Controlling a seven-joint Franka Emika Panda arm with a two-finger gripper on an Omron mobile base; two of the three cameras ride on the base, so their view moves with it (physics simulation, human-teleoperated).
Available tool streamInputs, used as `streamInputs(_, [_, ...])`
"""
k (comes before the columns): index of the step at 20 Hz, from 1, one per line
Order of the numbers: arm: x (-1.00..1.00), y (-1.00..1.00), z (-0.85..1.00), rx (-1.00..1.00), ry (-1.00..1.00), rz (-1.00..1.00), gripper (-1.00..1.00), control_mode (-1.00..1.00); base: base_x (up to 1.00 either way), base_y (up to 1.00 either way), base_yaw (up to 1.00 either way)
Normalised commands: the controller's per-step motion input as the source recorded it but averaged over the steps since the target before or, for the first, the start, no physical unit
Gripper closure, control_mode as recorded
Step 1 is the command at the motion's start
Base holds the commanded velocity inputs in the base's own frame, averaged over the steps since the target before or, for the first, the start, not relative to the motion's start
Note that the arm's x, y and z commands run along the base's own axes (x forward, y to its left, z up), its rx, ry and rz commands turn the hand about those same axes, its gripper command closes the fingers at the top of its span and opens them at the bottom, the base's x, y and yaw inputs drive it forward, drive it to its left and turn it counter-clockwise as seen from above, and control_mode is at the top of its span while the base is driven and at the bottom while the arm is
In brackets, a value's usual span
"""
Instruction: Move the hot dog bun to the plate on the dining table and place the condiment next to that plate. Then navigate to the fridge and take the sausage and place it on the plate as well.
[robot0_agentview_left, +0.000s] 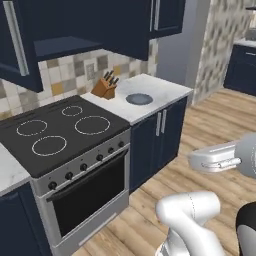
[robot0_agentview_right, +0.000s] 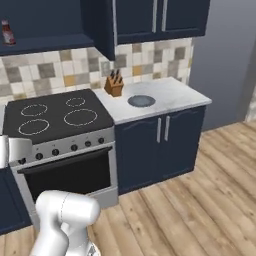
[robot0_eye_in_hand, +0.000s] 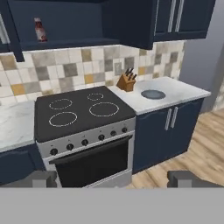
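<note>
A red condiment bottle (robot0_eye_in_hand: 40, 29) with a pale label stands upright on a dark open shelf above the stove, at the upper left of the hand view; it also appears as the bottle (robot0_agentview_right: 6, 32) at the far left of the right base view. My gripper (robot0_eye_in_hand: 114, 179) is open, its two fingertips wide apart with nothing between them. It hangs in mid-air over the wooden floor, well short of the stove, pointing toward it. My white hand (robot0_agentview_left: 215, 158) sits at the right of the left base view.
A black stove (robot0_eye_in_hand: 83, 113) with an oven below stands between white counters. On the right counter (robot0_eye_in_hand: 175, 94) are a wooden knife block (robot0_eye_in_hand: 126, 81) and a round grey dish (robot0_eye_in_hand: 153, 94). Dark blue cabinets hang above and stand below. Open wooden floor (robot0_agentview_right: 200, 210) lies to the right.
</note>
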Motion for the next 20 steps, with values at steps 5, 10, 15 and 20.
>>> streamInputs(5, [0.00, 0.00, 0.00, 0.00, 0.00, 0.00, -1.00, 1.00, 0.49, 0.04, 0.45])
streamInputs(10, [0.00, 0.00, 0.00, 0.00, 0.00, 0.00, -1.00, 1.00, 0.82, -0.27, 0.36])
streamInputs(15, [0.00, 0.00, 0.00, 0.00, 0.00, 0.00, -1.00, 1.00, 0.76, -0.29, 0.29])
streamInputs(20, [0.00, 0.00, 0.00, 0.00, 0.00, 0.00, -1.00, 1.00, 0.86, -0.16, 0.15])
